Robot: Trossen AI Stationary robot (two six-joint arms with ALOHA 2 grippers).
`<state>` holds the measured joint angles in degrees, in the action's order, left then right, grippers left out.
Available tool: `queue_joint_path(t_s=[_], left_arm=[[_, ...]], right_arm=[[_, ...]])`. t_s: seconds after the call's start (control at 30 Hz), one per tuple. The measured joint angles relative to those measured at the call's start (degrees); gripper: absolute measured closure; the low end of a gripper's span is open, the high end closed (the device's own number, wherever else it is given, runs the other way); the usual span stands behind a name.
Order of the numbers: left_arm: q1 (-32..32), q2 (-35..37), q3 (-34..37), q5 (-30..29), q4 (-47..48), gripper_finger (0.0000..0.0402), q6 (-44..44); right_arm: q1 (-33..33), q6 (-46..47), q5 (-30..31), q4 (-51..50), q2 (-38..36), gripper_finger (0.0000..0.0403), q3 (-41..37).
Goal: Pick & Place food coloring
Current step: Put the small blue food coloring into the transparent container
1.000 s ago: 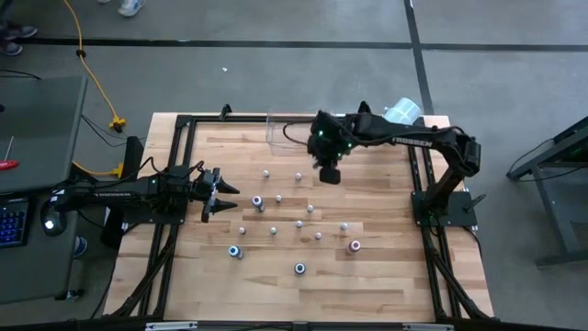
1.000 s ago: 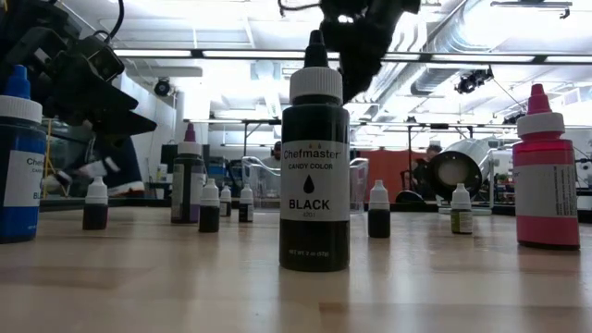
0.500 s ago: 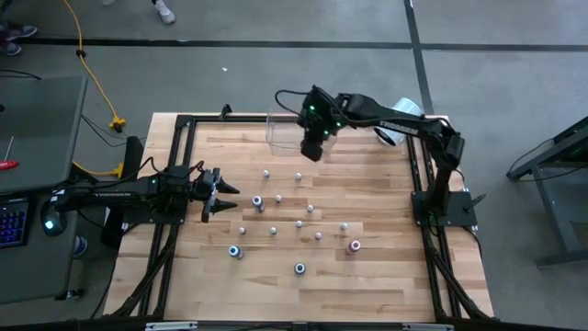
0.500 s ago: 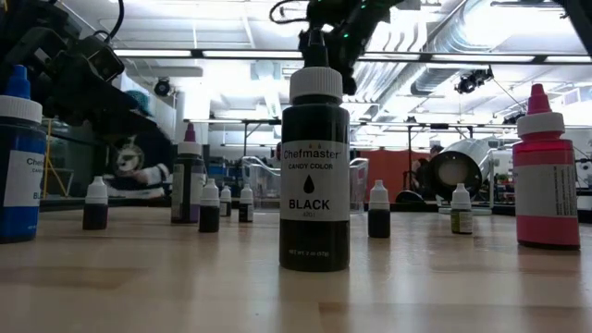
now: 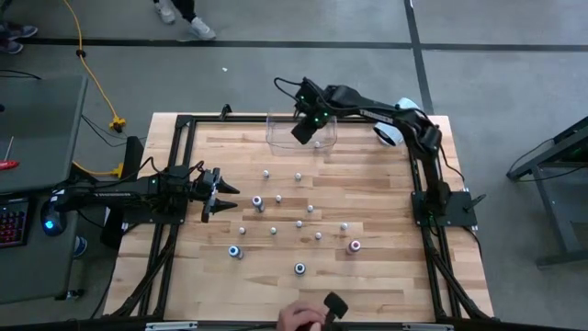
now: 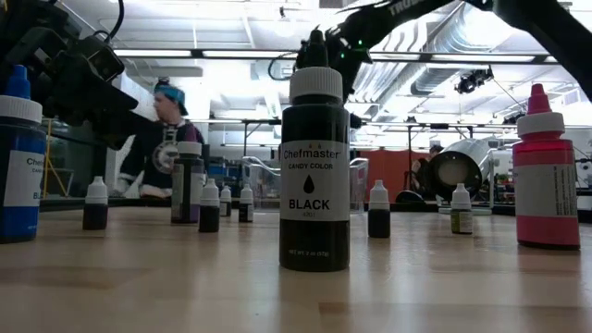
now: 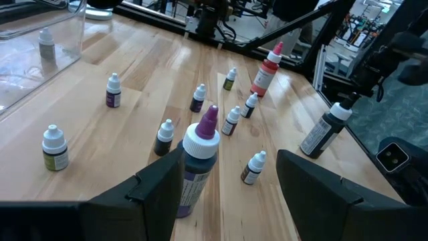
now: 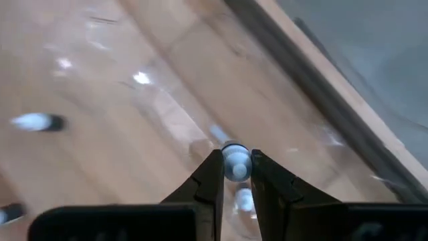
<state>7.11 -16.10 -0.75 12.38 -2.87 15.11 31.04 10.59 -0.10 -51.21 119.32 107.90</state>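
STEP: carrying to drop-off | right tool (image 8: 235,175) clamps a small dropper bottle (image 8: 235,163) by its white cap, over the clear bin (image 5: 276,131) | left tool (image 5: 223,194) spread, idle | NEXT: release bottle into bin beneath tool

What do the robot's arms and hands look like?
Both arms are black, thin and jointed, with white lettering along them. The left hand has two pointed black fingers. The right hand sits below small green lights and a looping black cable.
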Motion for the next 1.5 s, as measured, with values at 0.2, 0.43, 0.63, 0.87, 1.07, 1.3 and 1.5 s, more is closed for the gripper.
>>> queue_joint_path(t_s=[0.2,0.43,0.63,0.87,1.07,1.3,1.5], left_arm=[[0.0,-0.01,0.0,-0.01,0.0,0.0167,0.0],[0.01,-0.01,0.0,-0.01,0.0,0.0167,0.0],[0.01,0.0,0.0,-0.01,0.0,0.0167,0.0],[0.0,-0.01,0.0,0.0,0.0,0.0167,-0.02],[0.01,-0.02,0.0,-0.01,0.0,0.0167,-0.02],[0.0,-0.02,0.0,0.0,0.0,0.0167,0.0],[-0.01,-0.02,0.0,-0.02,0.0,0.0167,0.0]], right_arm=[[1.73,2.52,2.43,-1.14,1.43,0.0353,0.04],[3.04,3.58,2.73,-2.99,4.67,0.0352,0.04],[3.67,4.04,2.6,-3.74,5.76,0.0349,-0.59],[3.96,5.73,0.58,-0.58,5.74,0.0347,-4.7],[3.96,5.97,0.57,0.52,5.74,0.0347,-5.73],[4.12,5.94,0.66,0.49,5.74,0.0346,-5.73],[4.23,5.57,0.63,0.47,5.74,0.0339,-5.73]])
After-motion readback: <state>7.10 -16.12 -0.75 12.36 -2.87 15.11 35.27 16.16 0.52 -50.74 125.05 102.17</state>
